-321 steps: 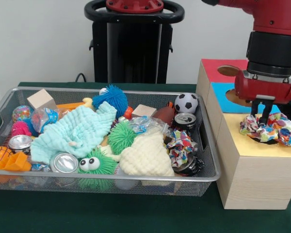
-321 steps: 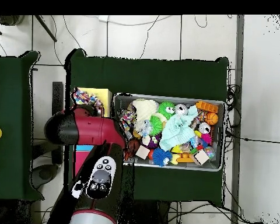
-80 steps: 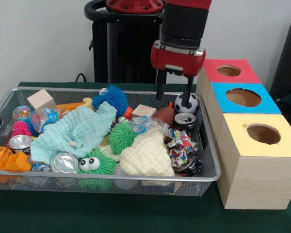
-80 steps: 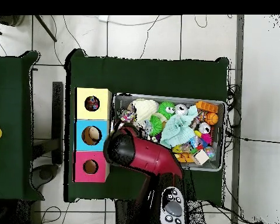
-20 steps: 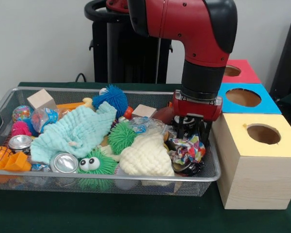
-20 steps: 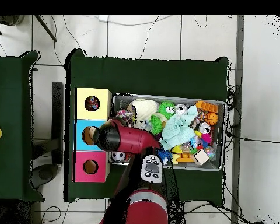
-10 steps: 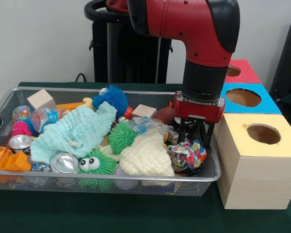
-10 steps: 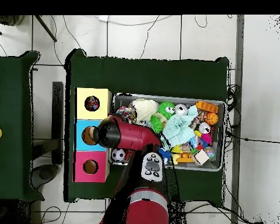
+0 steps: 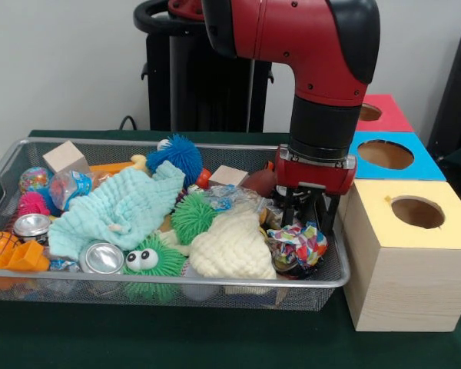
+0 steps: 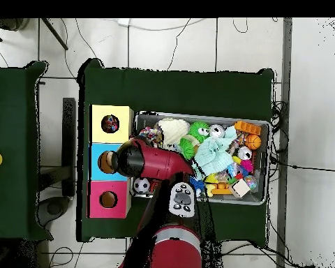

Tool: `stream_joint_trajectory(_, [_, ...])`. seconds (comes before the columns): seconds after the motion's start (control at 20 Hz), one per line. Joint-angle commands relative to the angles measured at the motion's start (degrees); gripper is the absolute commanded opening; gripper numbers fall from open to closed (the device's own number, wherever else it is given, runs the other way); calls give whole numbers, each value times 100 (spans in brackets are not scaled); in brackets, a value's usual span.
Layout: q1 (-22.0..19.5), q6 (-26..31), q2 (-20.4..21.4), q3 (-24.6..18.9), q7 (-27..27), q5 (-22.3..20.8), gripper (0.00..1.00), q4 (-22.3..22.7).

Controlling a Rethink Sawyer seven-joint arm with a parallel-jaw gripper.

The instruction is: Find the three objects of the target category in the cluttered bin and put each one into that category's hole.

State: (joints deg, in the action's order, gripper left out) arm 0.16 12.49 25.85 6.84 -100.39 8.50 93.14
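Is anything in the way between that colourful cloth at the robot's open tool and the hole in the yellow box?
Only the bin's side rim and the yellow box's wall lie between. The tool is open at the colourful cloth low in the bin, below the box top, so it likely must lift first. The hole itself looks open, with nothing over it.

1. We've got a table (image 9: pixel 177 342) with a dark green cloth on top; from overhead it's a green rectangle (image 10: pixel 198 87) sitting on a pale tiled floor (image 10: pixel 310 105).
2. Straight on the cloth sits the wire mesh bin (image 9: pixel 215 294), stuffed with toys and cans.
3. Just beside its end we see a row of three wooden boxes, each with a round hole: yellow top (image 9: pixel 415 219), blue top (image 9: pixel 392 154), red top (image 9: pixel 373 111).
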Motion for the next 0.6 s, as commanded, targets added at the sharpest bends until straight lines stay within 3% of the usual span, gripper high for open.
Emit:
stream_joint_trajectory(0.05, [-160, 194, -209, -442, -846, 161, 100, -354])
stream_joint_trajectory(0.15, [-162, 169, -208, -447, -874, 180, 100, -350])
stream_joint_trajectory(0.2, [-170, 55, -200, -457, -927, 197, 0, -312])
stream_joint_trajectory(0.4, [-269, 282, -180, -573, -701, 120, 0, -420])
stream_joint_trajectory(0.6, [-160, 431, -149, -457, -803, 192, 0, -498])
